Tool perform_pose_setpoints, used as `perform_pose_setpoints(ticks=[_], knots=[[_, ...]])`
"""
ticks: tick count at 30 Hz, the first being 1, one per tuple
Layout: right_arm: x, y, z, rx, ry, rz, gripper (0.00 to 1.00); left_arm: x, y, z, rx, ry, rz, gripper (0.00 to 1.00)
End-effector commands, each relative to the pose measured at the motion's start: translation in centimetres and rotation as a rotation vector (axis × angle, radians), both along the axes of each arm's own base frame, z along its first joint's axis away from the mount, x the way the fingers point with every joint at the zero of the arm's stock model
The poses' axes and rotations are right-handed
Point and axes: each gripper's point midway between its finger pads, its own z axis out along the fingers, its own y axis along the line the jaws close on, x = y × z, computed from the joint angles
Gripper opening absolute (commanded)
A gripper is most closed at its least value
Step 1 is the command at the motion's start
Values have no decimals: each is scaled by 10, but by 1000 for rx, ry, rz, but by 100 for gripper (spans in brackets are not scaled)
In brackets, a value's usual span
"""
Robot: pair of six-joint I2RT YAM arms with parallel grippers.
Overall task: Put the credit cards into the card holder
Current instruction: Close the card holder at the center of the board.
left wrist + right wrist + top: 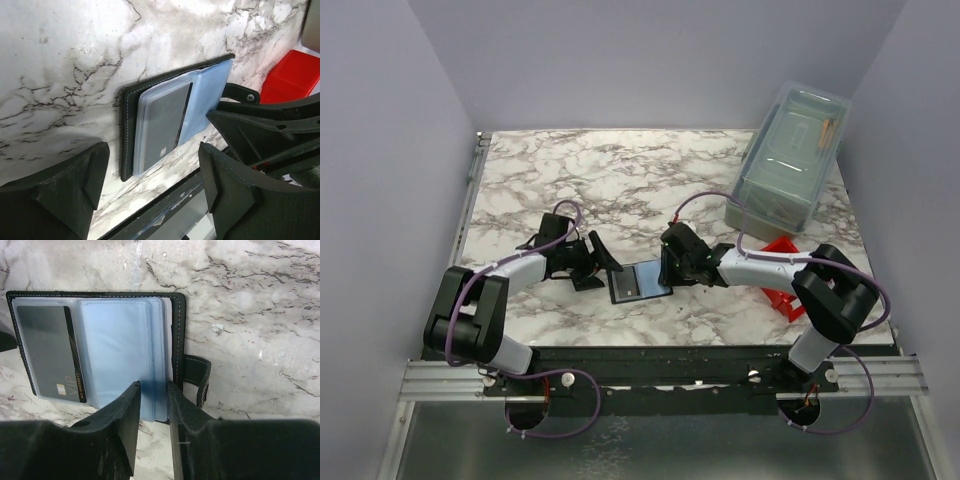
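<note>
The black card holder (638, 283) lies open and flat on the marble table between my two grippers. Its pale blue sleeves (115, 350) face up. One credit card (47, 350), dark grey with a small chip and orange lettering, sits inside the left clear sleeve (162, 120). My right gripper (153, 387) hangs over the right edge of the blue sleeves, jaws a narrow gap apart; whether the tips touch the sleeves I cannot tell. My left gripper (152, 155) stands wide open just off the holder's other side, nothing between its fingers (75, 185).
A red bin (782, 275) sits at the right under my right arm, also showing in the left wrist view (292, 75). A clear lidded box (790, 160) stands at the back right. The holder's closing strap (197, 377) sticks out sideways. The table's near edge (165, 210) is close.
</note>
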Motion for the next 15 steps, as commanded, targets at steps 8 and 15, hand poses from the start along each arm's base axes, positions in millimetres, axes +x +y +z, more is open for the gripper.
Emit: perform_pose_setpoints(ticks=[8,15], knots=[[-15,0,-36,-4,77,30,31,-3,-21,-7,-151,50,-30,79],[-17,5,-38,33,95,42,30,2,-35,33,-224,-24,-42,79]])
